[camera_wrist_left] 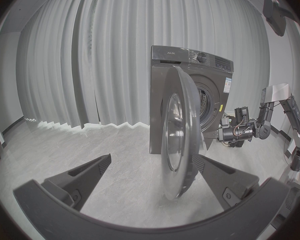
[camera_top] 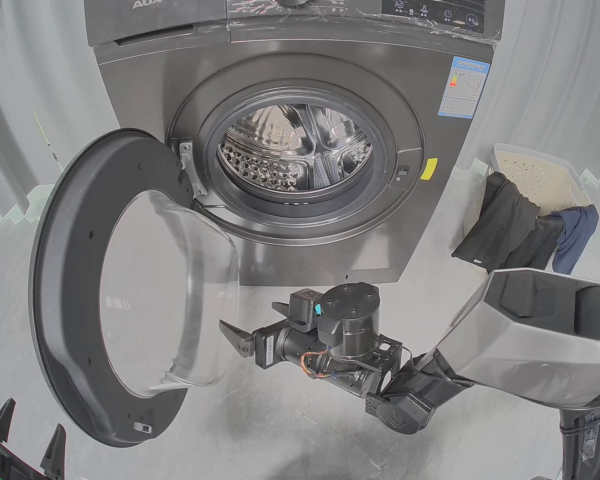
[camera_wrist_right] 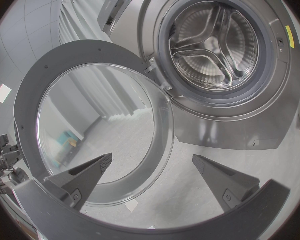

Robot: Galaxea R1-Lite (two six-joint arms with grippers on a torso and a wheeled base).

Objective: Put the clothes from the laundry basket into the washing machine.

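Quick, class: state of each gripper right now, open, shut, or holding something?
Left gripper: open, holding nothing.
Right gripper: open, holding nothing.

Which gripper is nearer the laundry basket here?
Right. The right gripper hangs in front of the washing machine, left of the laundry basket; the left gripper is farther off, past the open door.
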